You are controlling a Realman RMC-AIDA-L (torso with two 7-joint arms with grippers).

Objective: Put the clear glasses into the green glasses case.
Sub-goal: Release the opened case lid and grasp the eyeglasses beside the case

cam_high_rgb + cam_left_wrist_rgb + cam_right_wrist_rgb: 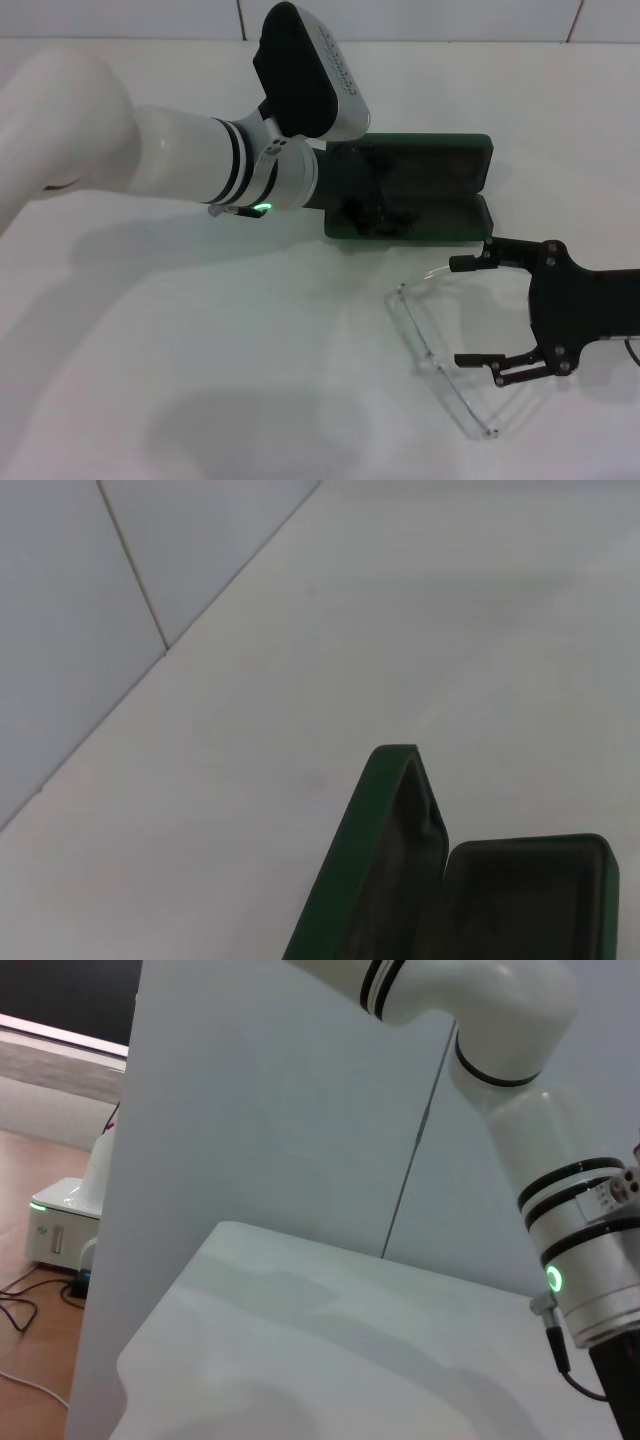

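Clear glasses (430,340) lie below and ahead of the spread right gripper (466,310) fingers — green glasses case (420,190) open beyond.

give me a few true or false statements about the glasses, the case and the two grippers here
1. The green glasses case lies open. True.
2. The clear glasses are inside the case. False: they lie on the table, in front of it.
3. The right gripper is open beside the glasses. True.
4. The right gripper has lifted the glasses. False: they rest on the table.
5. The left gripper is at the case. True.
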